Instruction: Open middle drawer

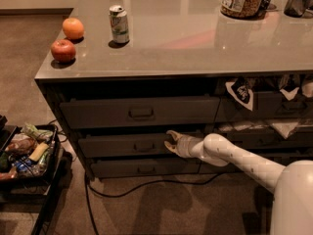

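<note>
The robot's gripper (170,140) reached in at the right end of the middle drawer (117,145), just right of its small loop handle (144,147); it was closed, but whether it was holding anything could not be told. The drawer sat shut or nearly so, between the taller top drawer (98,112) and the lowest drawer (117,169) of a grey counter (195,43). A stiff metal drawer of this kind would likely slide with steady resistance and be best taken by the central handle, since an off-centre pull might bind it. Above stood a soda can (119,23), an apple (63,50) and an orange (73,28); a cable (146,184) trailed across the floor.
</note>
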{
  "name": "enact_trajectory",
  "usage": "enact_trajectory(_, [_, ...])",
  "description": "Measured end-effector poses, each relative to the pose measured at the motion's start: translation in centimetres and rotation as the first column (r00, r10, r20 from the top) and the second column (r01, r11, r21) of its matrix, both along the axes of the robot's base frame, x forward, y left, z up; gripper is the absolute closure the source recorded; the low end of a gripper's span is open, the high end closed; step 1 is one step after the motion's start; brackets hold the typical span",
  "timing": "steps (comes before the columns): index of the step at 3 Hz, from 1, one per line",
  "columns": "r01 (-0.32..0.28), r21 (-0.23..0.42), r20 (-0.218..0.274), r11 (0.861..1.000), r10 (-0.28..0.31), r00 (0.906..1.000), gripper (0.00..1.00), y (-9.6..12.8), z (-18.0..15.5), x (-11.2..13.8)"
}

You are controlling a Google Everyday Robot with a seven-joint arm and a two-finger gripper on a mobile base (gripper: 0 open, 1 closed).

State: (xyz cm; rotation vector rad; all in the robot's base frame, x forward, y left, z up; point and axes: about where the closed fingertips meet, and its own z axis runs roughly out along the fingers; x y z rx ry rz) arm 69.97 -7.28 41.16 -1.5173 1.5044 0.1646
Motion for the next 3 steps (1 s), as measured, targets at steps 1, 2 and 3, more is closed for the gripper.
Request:
enact_trajectory(1, [0.000, 0.000, 0.000, 1.000, 0.000, 1.0000, 1.00, -0.05, 0.22, 0.17])
enact_trajectory(2, [0.023, 0.022, -0.012, 0.999, -0.023, 0.9997, 1.00, -0.06, 0.44, 0.04])
enact_trajectory(3, [0.034, 0.035, -0.032, 0.999, -0.033, 0.9989, 1.00, -0.23, 0.35, -0.21])
